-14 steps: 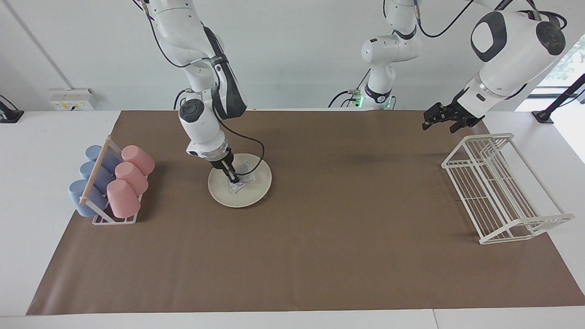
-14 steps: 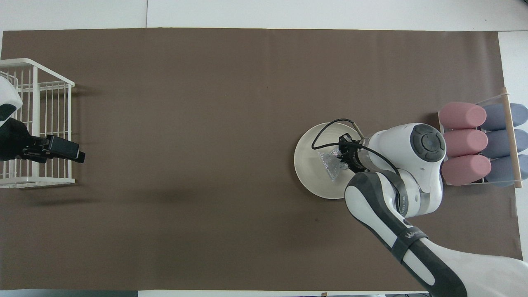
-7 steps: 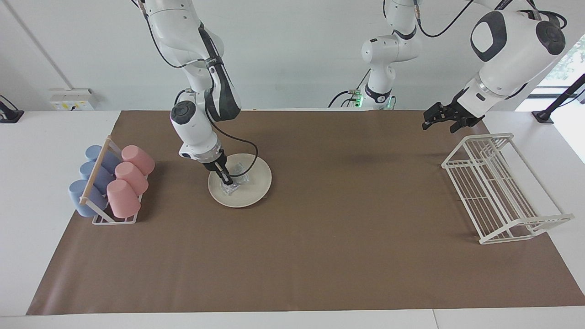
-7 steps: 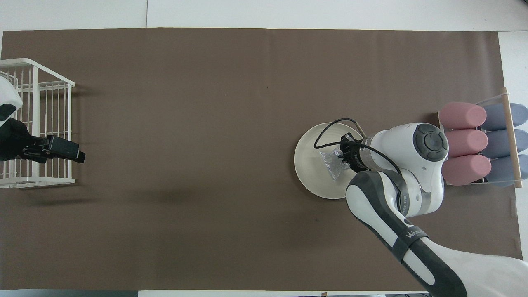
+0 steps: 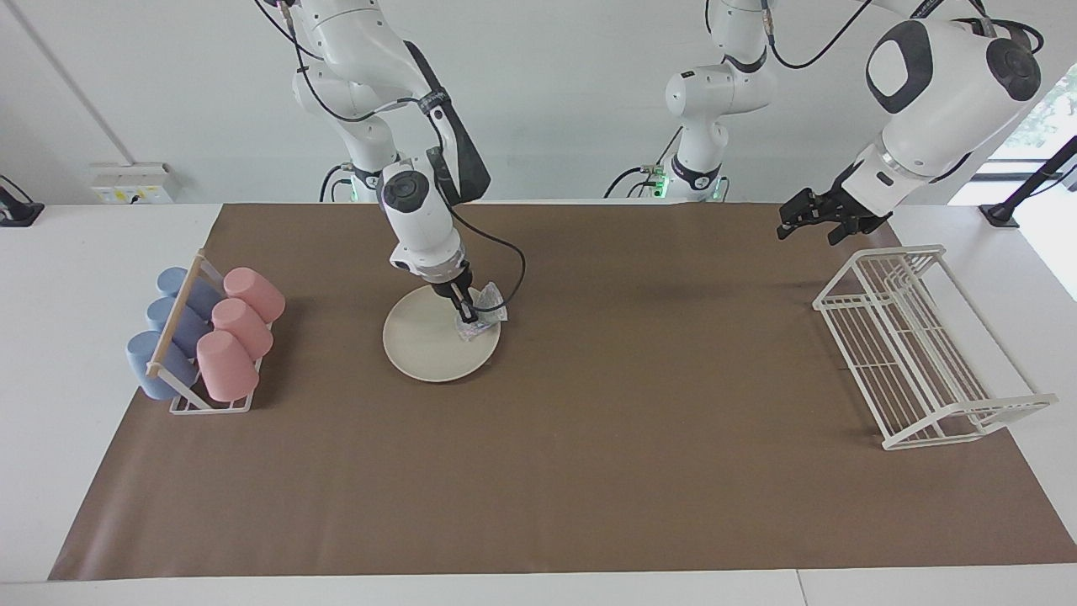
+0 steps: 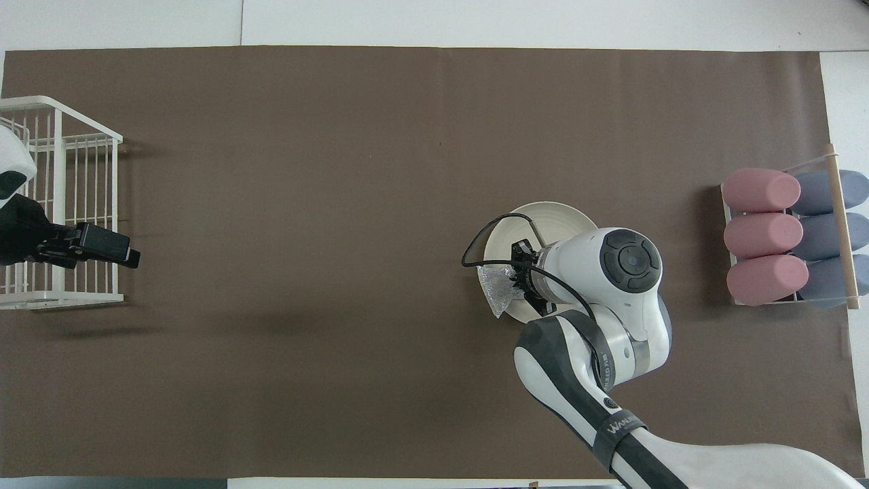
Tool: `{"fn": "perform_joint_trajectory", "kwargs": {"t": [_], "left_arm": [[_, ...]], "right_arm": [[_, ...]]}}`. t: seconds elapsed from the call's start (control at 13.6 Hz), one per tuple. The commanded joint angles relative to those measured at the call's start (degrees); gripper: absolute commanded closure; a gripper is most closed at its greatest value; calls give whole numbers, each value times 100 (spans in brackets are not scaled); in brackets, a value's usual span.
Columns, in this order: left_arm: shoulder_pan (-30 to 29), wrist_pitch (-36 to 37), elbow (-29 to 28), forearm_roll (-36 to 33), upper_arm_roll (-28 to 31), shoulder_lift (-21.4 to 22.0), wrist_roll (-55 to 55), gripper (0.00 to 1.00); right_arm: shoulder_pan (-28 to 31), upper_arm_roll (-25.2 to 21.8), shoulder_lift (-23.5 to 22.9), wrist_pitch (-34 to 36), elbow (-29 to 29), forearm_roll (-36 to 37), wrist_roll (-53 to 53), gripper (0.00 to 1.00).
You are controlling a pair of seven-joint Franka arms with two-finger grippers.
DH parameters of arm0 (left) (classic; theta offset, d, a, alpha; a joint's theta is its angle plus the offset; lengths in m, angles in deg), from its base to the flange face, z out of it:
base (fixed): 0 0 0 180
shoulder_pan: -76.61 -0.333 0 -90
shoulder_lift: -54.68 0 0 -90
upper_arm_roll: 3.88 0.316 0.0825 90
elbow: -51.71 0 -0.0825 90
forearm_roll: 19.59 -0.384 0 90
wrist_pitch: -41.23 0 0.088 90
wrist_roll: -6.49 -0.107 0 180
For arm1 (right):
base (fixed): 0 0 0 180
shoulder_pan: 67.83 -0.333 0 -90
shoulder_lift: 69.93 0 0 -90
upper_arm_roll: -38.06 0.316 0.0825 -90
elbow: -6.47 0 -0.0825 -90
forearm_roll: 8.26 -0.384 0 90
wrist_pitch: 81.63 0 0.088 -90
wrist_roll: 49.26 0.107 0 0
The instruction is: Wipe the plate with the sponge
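So the right gripper (image 5: 464,313) is clamped on the sponge (image 5: 483,313) and has it down at the rim of the plate (image 5: 425,345), on the edge that faces the left arm's end of the table. In the overhead view the sponge (image 6: 499,293) pokes out past the rim, so part of it looks to be over the brown mat (image 5: 589,471) rather than the plate (image 6: 543,214). That's the key bit: nearly all the plate's bare surface lies on the side of the jaws toward the cup rack (image 5: 202,337), so the next stroke probably has to drag back that way. The left gripper (image 5: 809,215) waits above the wire rack (image 5: 917,353), well apart from the plate; its jaws stand wide open.
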State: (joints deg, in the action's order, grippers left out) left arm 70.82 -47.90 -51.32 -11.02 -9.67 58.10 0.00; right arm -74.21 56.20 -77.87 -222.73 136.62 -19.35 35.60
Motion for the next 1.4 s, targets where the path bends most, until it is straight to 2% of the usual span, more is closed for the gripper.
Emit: {"fn": "perform_joint_trajectory", "kwargs": {"t": [0.0, 0.22, 0.51, 0.66, 0.81, 0.96, 1.25, 1.32], "left_arm": [[-18, -42, -15, -101, -11, 71, 86, 0], [-18, -33, -33, -101, -11, 88, 86, 0], [-61, -51, -41, 4, 16, 88, 182, 0], [-368, -86, -198, 1097, 16, 149, 262, 0], [-422, -86, -436, 2030, 7, 211, 271, 0], [-414, -112, -743, 3067, 7, 229, 262, 0], [-125, -437, -1332, 4562, -28, 273, -17, 0], [-10, -499, -1438, 4845, -28, 273, -141, 0]], "right_arm": [[49, 31, -41, -76, -68, -113, 22, 100], [-91, 14, 11, 703, -743, -113, 661, 100], [-390, 5, 12, 2164, -2193, 115, 1778, 100], [-810, 5, -23, 2551, -2738, 823, 2453, 100], [-1093, 14, -102, 2920, -3222, 1266, 3078, 100], [-1112, 14, -120, 3394, -3548, 1520, 3186, 100], [-1121, 32, -103, 4150, -4356, 1716, 3186, 100], [-1112, 40, -85, 4187, -4375, 1715, 3186, 100]]}}
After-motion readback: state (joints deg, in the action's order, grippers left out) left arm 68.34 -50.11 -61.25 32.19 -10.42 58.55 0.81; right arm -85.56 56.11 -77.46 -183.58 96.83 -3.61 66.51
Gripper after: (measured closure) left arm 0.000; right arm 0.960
